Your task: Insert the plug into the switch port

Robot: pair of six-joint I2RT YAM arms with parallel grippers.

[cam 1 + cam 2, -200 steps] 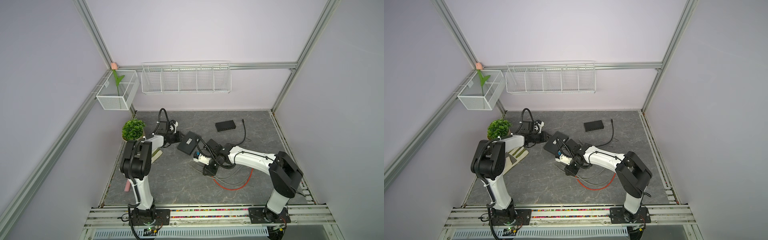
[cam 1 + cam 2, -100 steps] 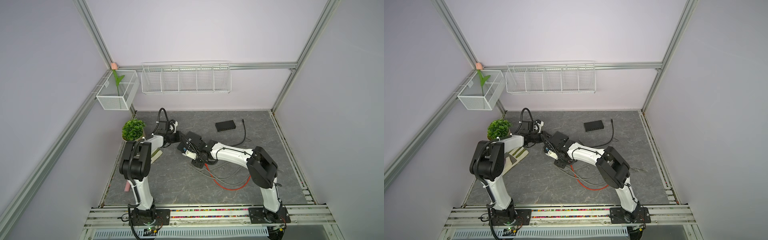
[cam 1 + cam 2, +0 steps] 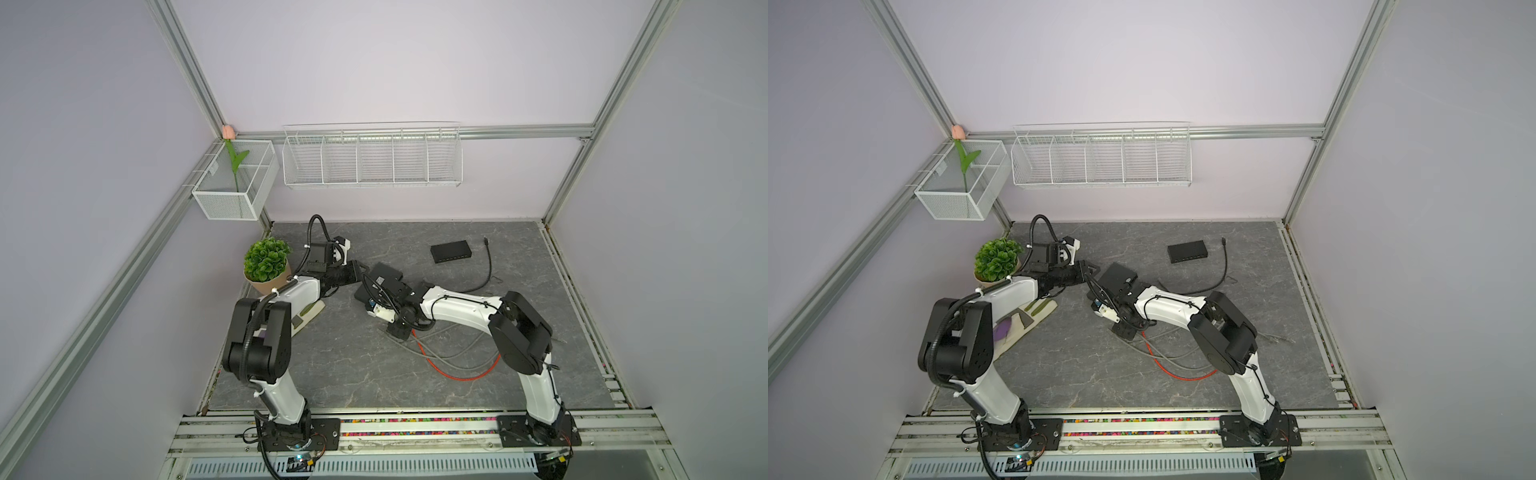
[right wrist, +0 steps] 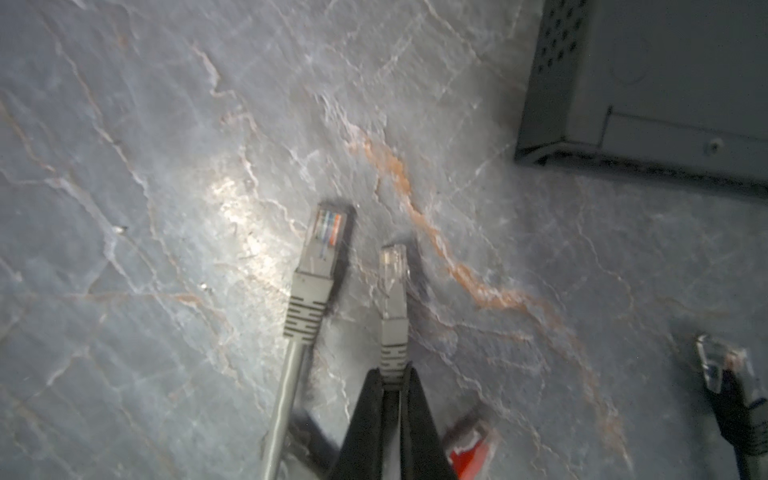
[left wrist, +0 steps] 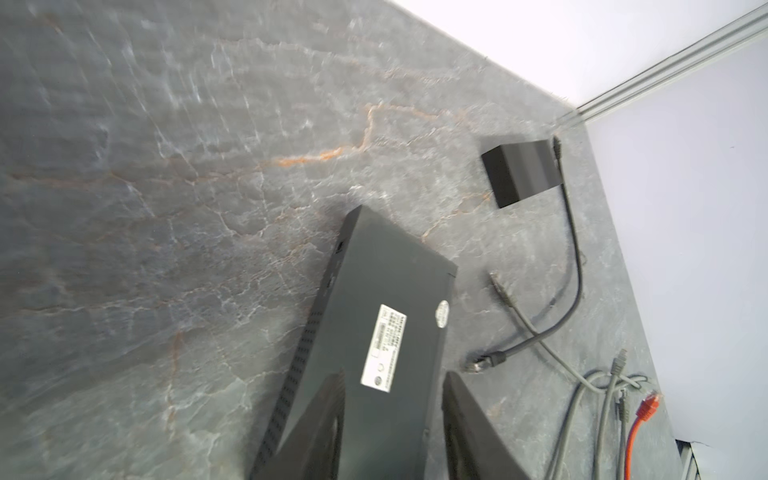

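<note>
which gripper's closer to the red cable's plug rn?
Right. The right gripper, shut on a grey plug, has the red plug just beside its fingers. The left gripper is farther off, its fingers open over the black switch.

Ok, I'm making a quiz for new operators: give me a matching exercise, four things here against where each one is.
Things:
1 grey plug
2 large black switch
3 small black box
4 pink flower

Places:
A in the wall basket
B under the open jaws of the left claw
C pinched in the right claw
D lying at the back of the table

Pairs: 1-C, 2-B, 3-D, 4-A
</note>
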